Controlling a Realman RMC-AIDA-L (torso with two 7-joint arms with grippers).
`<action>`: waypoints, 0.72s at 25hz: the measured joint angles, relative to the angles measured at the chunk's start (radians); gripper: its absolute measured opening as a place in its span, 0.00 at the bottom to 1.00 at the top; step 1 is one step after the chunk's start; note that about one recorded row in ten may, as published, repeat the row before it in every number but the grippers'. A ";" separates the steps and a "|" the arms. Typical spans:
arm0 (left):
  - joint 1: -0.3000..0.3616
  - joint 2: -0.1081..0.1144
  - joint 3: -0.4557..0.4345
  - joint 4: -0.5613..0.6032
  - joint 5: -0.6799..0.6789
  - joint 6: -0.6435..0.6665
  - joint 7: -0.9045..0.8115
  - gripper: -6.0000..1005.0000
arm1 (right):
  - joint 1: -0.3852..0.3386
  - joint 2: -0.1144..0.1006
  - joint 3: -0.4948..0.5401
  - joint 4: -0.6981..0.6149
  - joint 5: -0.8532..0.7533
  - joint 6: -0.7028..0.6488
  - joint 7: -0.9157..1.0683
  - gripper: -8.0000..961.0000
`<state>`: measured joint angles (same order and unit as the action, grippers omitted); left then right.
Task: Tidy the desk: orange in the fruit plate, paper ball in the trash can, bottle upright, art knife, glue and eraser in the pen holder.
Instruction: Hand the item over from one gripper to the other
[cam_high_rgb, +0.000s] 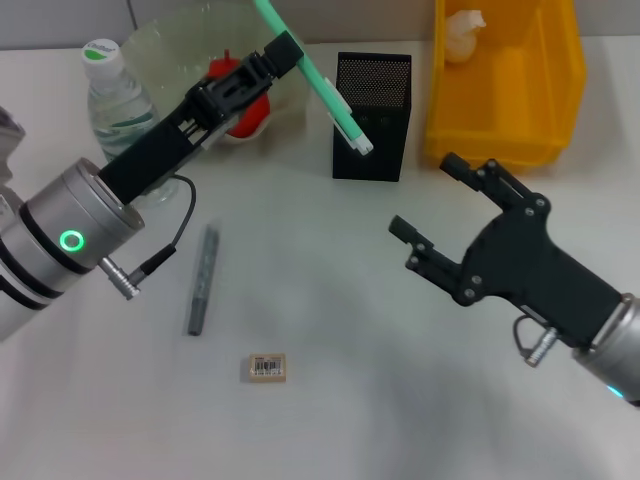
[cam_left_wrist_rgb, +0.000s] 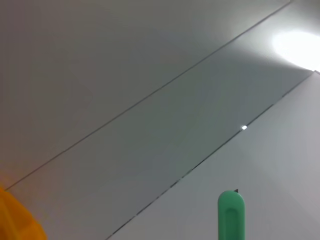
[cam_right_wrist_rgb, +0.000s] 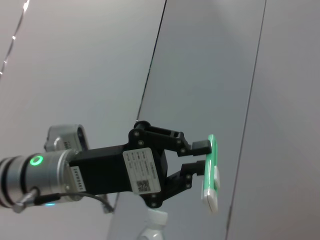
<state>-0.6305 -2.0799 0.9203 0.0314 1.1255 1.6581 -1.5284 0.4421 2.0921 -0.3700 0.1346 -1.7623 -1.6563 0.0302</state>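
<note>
The left gripper (cam_high_rgb: 283, 52) is raised above the desk (cam_high_rgb: 330, 330), its fingers closed on the green-and-white art knife (cam_high_rgb: 318, 82), which slants down so its white end hangs at the front top edge of the pen holder (cam_high_rgb: 372, 116); the tilt looks chosen to offer the slim plastic handle to the right gripper. The right gripper (cam_high_rgb: 425, 205) hovers well above the bare desk in front of the yellow trash can (cam_high_rgb: 510, 85), fingers spread wide and empty, probably coming to take the knife. The crumpled paper ball (cam_high_rgb: 462, 35) already lies in that smooth plastic bin, and the glossy orange (cam_high_rgb: 245, 100) sits by the wavy glass fruit plate (cam_high_rgb: 165, 45), partly hidden by the arm, so whether it is inside I cannot tell. The clear bottle (cam_high_rgb: 113, 95) stands upright. A grey stick, likely the glue (cam_high_rgb: 202, 278), and the beige block eraser (cam_high_rgb: 267, 367) remain flat on the desk
</note>
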 joint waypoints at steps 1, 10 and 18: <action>0.000 0.000 0.000 0.000 0.000 0.000 0.000 0.19 | 0.005 0.000 0.007 0.015 0.000 0.006 -0.016 0.70; -0.005 0.000 -0.048 -0.119 0.000 -0.021 0.012 0.19 | 0.021 0.000 0.058 0.094 -0.003 0.035 -0.087 0.69; -0.012 0.000 -0.084 -0.171 0.009 -0.021 0.033 0.19 | 0.043 0.000 0.074 0.128 -0.006 0.071 -0.112 0.68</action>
<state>-0.6424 -2.0800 0.8363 -0.1395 1.1341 1.6375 -1.4953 0.4846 2.0923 -0.2961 0.2628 -1.7682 -1.5850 -0.0814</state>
